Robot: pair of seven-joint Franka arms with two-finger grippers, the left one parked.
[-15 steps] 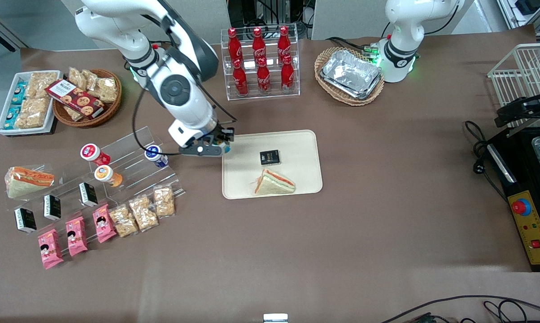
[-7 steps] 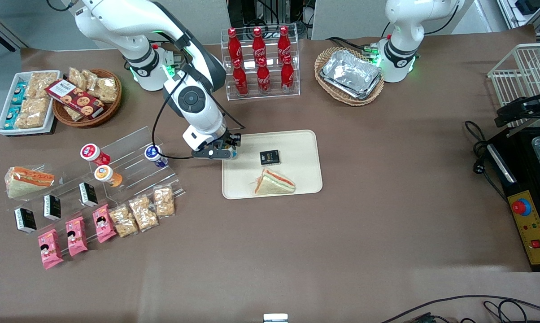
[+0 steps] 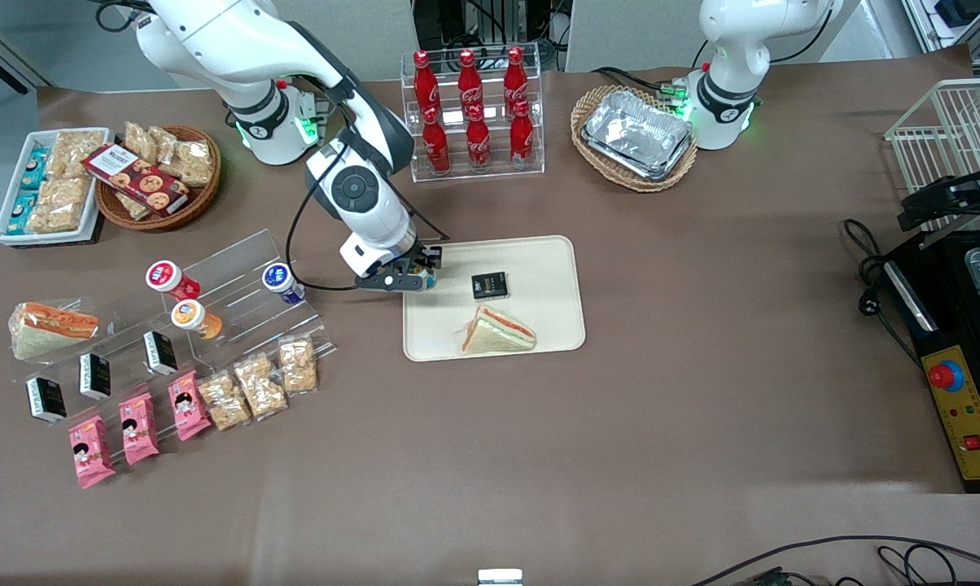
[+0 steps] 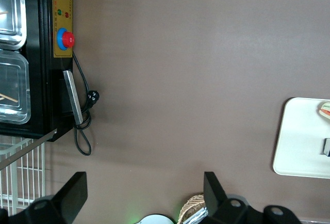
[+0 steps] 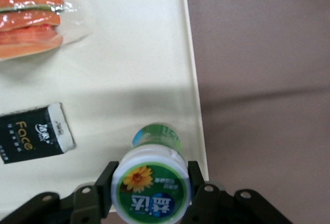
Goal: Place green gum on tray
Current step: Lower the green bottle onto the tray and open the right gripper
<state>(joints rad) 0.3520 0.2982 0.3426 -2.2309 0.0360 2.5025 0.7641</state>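
My right gripper (image 3: 422, 274) (image 5: 151, 185) is shut on the green gum (image 5: 151, 182), a small bottle with a green-rimmed white lid showing a yellow flower. It holds the bottle over the cream-beige tray (image 3: 543, 321) (image 5: 129, 64), at the tray's edge nearest the working arm's end. In the front view the bottle is mostly hidden by the gripper. On the tray lie a black packet (image 3: 489, 285) (image 5: 33, 132) and a wrapped sandwich (image 3: 496, 331) (image 5: 31, 24).
A clear stepped stand (image 3: 238, 281) holds blue-lidded (image 3: 282, 282), orange-lidded (image 3: 194, 317) and red-lidded (image 3: 171, 279) bottles toward the working arm's end. A cola bottle rack (image 3: 474, 114) and a basket of foil trays (image 3: 636, 137) stand farther from the camera.
My right gripper has lowered the gum over the tray's edge, and the arm has followed.
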